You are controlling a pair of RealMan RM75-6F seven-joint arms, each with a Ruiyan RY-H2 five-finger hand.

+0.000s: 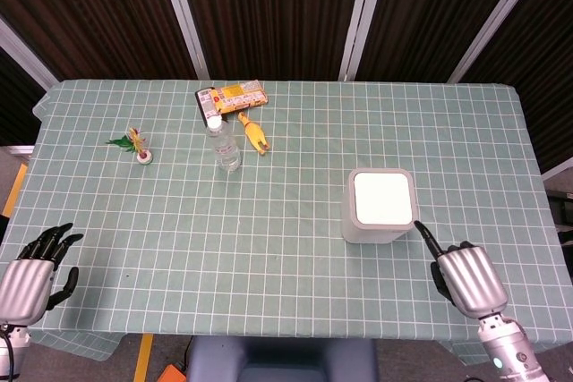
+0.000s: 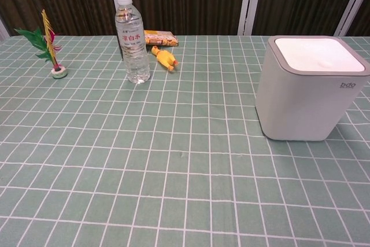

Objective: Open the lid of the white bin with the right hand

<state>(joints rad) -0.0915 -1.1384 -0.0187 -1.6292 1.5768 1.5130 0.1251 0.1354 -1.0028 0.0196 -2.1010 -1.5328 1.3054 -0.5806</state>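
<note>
A water bottle (image 1: pixel 227 148) and yellow toy (image 1: pixel 254 134) stand well off at ten o'clock from the closed white bin (image 1: pixel 380 206), whose near corner the empty right hand (image 1: pixel 466 276) approaches with one finger extended.
</note>
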